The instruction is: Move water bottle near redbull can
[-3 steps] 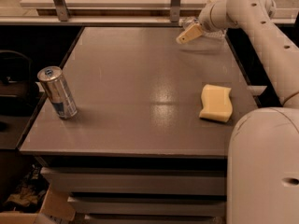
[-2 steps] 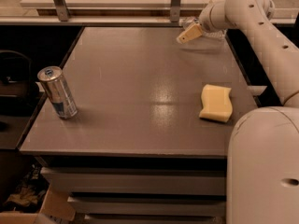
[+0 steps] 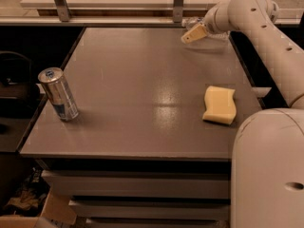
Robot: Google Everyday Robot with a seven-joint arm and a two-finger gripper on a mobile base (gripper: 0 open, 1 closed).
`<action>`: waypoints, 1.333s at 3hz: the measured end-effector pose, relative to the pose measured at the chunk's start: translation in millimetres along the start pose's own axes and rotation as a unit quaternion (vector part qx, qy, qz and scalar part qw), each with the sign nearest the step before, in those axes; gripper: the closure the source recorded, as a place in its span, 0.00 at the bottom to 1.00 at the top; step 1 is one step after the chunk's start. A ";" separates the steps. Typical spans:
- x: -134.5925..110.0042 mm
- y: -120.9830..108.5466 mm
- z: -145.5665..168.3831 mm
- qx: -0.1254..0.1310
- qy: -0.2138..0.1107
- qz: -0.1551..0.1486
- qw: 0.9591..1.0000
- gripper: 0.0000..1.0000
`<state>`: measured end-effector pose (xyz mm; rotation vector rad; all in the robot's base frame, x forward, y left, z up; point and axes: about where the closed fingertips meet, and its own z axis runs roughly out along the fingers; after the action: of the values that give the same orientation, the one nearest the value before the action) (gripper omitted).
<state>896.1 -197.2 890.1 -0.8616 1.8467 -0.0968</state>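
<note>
The redbull can (image 3: 59, 94) stands upright near the table's left edge, silver with blue panels. My gripper (image 3: 194, 33) is at the far back right of the table, low over the surface. The water bottle (image 3: 194, 21) shows only as a clear shape right at the gripper, near the back edge. It is mostly hidden by the gripper and wrist. The can and the gripper are far apart, on opposite sides of the table.
A yellow sponge (image 3: 220, 104) lies on the right side of the grey table (image 3: 142, 80). My white arm (image 3: 266, 42) runs along the right edge. A metal rail (image 3: 118, 4) runs behind the table. A dark object (image 3: 14, 80) sits off the left side.
</note>
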 end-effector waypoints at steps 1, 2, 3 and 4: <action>1.2 -6.6 3.0 0.011 -0.004 0.017 1.000 0.00; 3.2 -9.2 9.7 0.015 -0.006 0.029 0.999 0.00; 7.7 -10.9 16.3 0.017 -0.003 0.038 0.999 0.00; 13.7 -12.0 21.9 0.017 0.003 0.046 0.999 0.17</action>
<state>917.8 -207.4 874.8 -0.7523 1.8819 -0.0732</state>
